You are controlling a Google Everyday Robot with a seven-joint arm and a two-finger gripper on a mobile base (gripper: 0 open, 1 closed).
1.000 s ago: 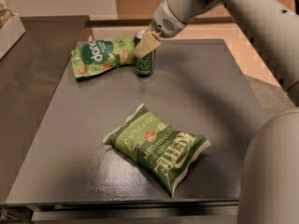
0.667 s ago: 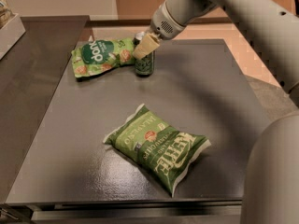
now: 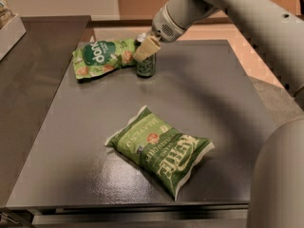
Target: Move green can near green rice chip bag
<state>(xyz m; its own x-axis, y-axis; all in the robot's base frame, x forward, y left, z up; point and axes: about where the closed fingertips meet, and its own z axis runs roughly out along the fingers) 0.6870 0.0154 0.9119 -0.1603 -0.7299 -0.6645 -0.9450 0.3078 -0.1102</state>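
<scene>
The green can point(image 3: 146, 66) stands upright on the dark table point(image 3: 213, 94) at the far side. It is right beside the right end of the green rice chip bag point(image 3: 102, 56), which lies flat with its dark green round patch facing up. My gripper point(image 3: 143, 50) reaches in from the upper right and sits at the top of the can, covering part of its silver top.
A larger light green KETTLE bag point(image 3: 161, 148) lies in the middle front of the table. A pale box corner point(image 3: 9, 30) stands on the counter at far left. My arm point(image 3: 228, 4) spans the upper right, and the robot's body point(image 3: 280, 184) fills the lower right.
</scene>
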